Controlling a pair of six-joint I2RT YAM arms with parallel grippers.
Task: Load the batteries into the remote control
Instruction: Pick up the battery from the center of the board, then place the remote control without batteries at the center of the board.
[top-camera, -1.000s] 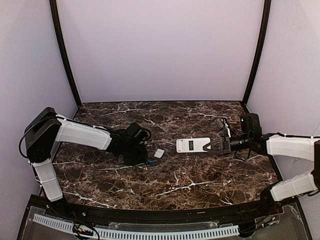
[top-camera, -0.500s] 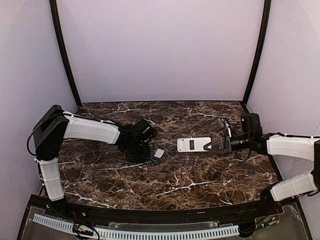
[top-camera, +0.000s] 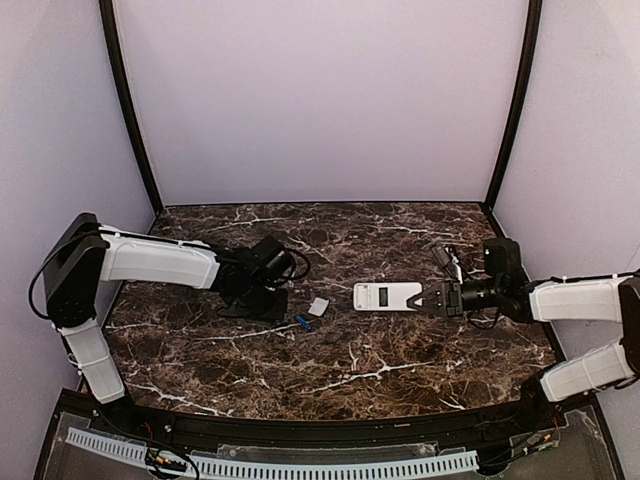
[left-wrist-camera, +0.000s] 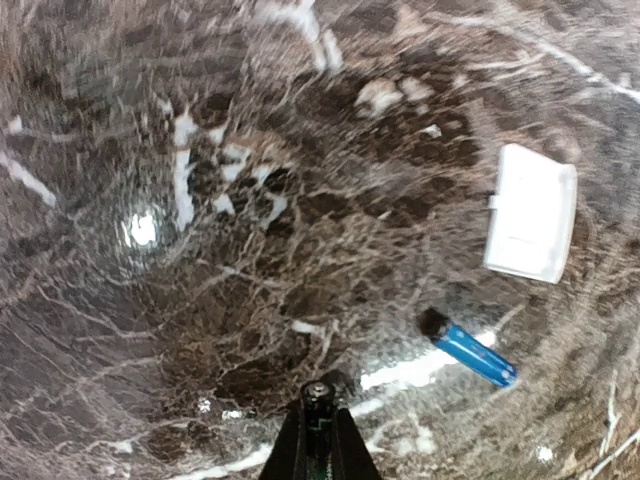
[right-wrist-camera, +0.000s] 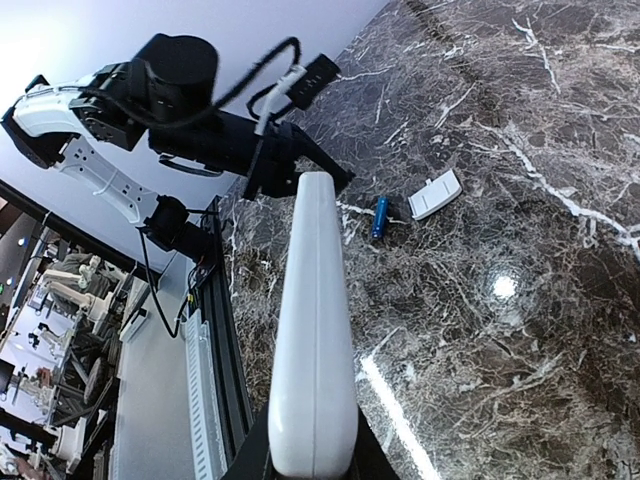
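The right jaws clench the right end of the remote control (top-camera: 385, 295), steadying it at mid-bench (top-camera: 350, 370) seemingly for loading, while the left jaws, further left, are clenched on what looks like one battery (left-wrist-camera: 318, 393), the other battery (top-camera: 301, 321) lying loose beside the cover (top-camera: 318, 307).

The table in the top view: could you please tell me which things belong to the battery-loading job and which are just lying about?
Job: remote control in the right gripper; blue battery on the table; apparently a second battery in the left gripper.
Lying about: small white cover beside the blue battery.
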